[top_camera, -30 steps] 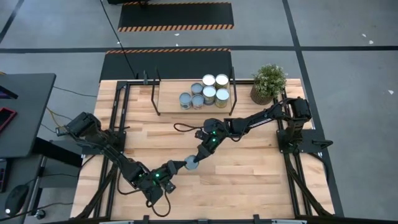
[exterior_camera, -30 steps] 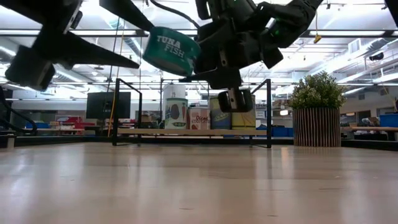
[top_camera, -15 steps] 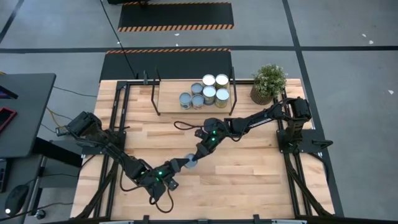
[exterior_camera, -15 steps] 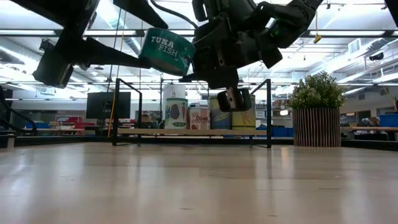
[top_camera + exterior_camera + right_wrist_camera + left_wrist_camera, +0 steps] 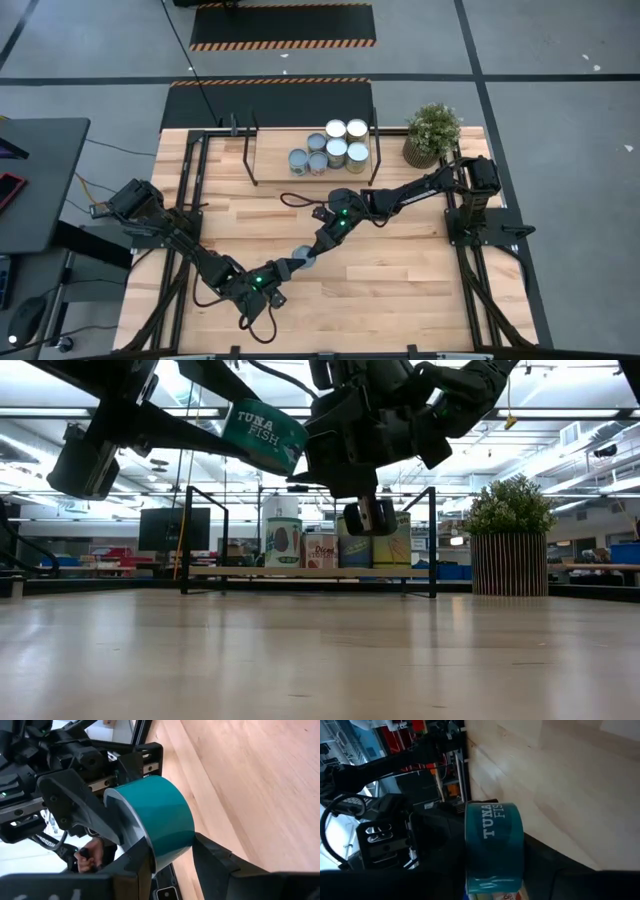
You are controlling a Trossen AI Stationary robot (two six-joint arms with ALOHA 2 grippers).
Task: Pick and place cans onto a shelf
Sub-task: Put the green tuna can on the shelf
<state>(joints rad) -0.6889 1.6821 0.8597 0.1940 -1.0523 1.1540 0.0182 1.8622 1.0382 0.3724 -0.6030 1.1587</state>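
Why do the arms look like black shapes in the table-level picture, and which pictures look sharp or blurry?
Low view: bright ceiling lights behind leave the arms as silhouettes; the tuna can label stays readable, and glare streaks the table. Left wrist view: the can is close and soft, the room behind washed out. High view: even light, everything sharp.

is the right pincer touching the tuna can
Touching. The right wrist view shows the right pincer with its fingers pressed against both sides of the teal tuna can, held above the table.
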